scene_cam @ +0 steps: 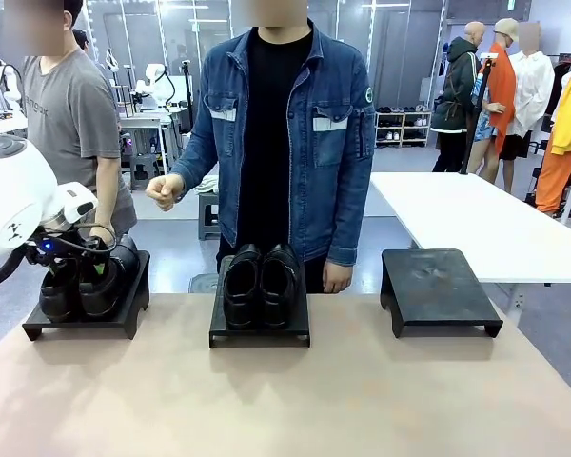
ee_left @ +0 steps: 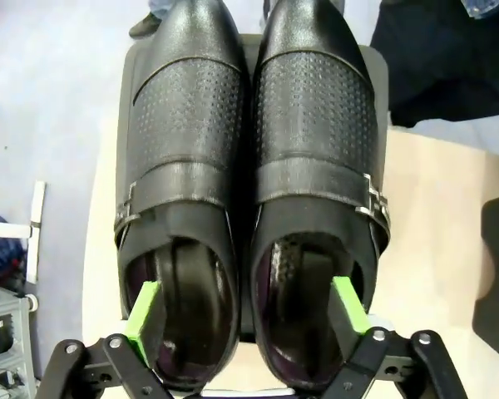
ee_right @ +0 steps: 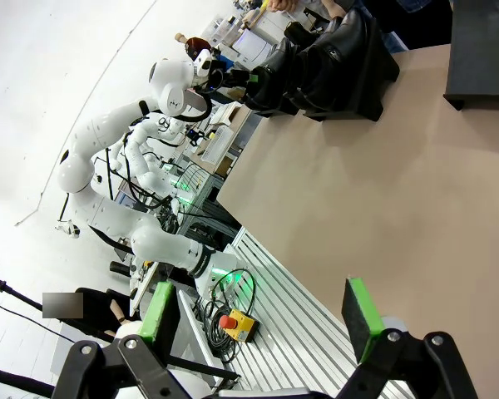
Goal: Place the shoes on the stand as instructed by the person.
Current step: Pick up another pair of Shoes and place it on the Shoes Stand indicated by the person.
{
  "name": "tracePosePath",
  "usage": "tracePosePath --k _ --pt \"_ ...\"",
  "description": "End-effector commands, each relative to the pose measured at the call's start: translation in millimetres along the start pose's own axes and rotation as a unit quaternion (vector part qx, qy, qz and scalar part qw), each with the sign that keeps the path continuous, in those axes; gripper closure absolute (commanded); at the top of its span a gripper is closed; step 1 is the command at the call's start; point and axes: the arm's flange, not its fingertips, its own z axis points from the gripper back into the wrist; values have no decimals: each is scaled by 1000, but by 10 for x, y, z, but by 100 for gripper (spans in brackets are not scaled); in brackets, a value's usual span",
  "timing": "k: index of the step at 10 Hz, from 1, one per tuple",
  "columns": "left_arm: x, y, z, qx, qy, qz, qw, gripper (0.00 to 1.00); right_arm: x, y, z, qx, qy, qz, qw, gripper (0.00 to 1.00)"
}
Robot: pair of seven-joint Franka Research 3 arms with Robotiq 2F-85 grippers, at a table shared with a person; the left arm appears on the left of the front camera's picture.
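Three black stands sit in a row on the table (scene_cam: 295,400). The left stand (scene_cam: 81,324) holds one pair of shoes (scene_cam: 88,284), the middle stand (scene_cam: 259,328) holds the second pair (scene_cam: 260,284), and the right stand (scene_cam: 438,290) is bare. The person (scene_cam: 285,133) stands behind the middle one. The left wrist view alone shows the left gripper (ee_left: 245,312) spread wide, a green pad (ee_left: 143,309) inside each shoe's opening, gripping nothing. The right wrist view shows the right gripper (ee_right: 262,312) apart and empty over the table edge.
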Motion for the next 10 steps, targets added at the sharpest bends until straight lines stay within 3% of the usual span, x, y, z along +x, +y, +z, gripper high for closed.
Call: tracePosePath --k 1,10 --pt "52 -4 -41 2 -1 -3 1000 0 9 -1 17 5 -7 10 1000 0" --pt "52 -4 -41 2 -1 -3 1000 0 9 -1 17 5 -7 10 1000 0"
